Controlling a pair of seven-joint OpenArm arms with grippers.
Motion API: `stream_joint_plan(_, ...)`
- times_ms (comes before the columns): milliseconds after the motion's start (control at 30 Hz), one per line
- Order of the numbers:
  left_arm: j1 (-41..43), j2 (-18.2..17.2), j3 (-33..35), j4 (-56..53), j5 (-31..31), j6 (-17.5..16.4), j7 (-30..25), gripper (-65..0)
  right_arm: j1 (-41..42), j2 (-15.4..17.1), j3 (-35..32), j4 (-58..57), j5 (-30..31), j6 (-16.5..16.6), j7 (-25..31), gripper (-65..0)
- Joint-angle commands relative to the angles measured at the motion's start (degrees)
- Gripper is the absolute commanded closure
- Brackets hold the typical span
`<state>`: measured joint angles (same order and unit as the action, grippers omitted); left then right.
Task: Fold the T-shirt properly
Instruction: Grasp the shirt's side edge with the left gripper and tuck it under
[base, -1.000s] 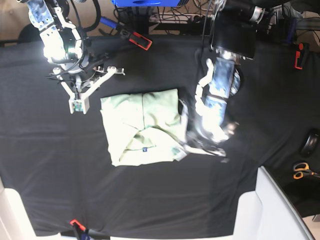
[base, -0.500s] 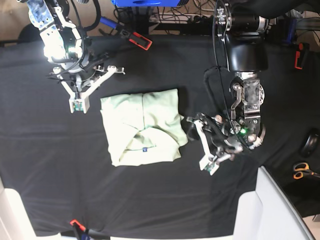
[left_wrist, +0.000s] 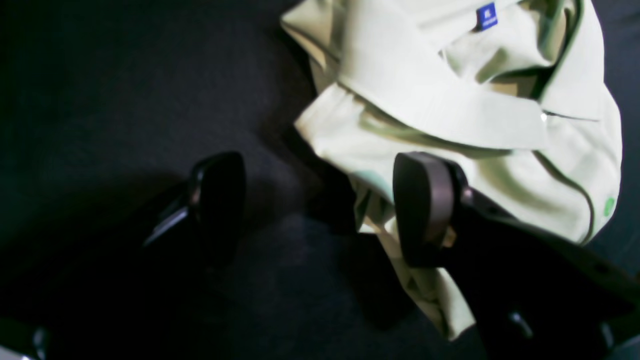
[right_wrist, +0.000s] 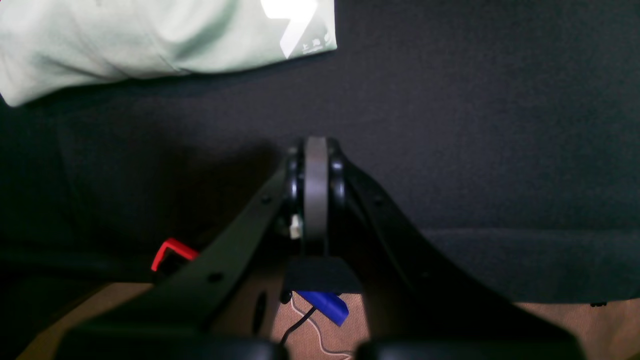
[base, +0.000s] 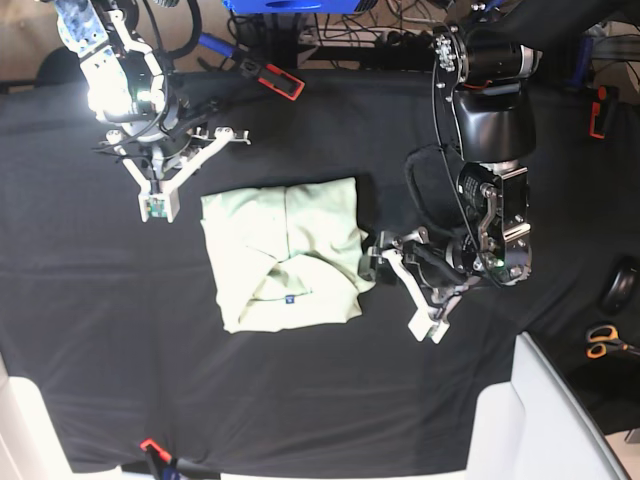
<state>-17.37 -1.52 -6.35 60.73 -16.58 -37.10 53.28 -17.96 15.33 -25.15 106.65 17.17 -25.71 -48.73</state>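
We are keeping our left hand (base: 398, 290) spread apart, empty, beside the folded T-shirt (base: 285, 252) lying mid-counter (base: 320, 400); our right hand (base: 155, 208) is sitting pressed together, well apart.

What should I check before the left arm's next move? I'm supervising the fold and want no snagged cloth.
1. Left gripper open: ok, jaws stand wide apart.
2. Left gripper free of the T-shirt: not ok, one finger overlaps the shirt's edge in the left wrist view; contact cannot be told.
3. Right gripper shut and empty: ok, pads together, nothing between them.
4. Right gripper clear of the shirt: ok, it sits apart from the folded edge over the black cloth.
5. Shirt folded compactly: ok, roughly square, though the collar area looks rumpled.
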Motion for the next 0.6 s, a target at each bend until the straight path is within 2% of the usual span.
stream_joint_plan(0, -2.2, -0.11, -0.02, 0.06, -0.96, -0.04, -1.01, -45.7, 0.24, 0.27, 0.14, 1.09, -0.33, 0.0, 0.86, 0.0)
stream_joint_plan(567, -6.41, 0.68, 0.33, -13.56, -1.22, 0.05, -7.78, -45.5, 0.24, 0.18, 0.14, 1.09, -0.33, 0.0, 0.77, 0.0)
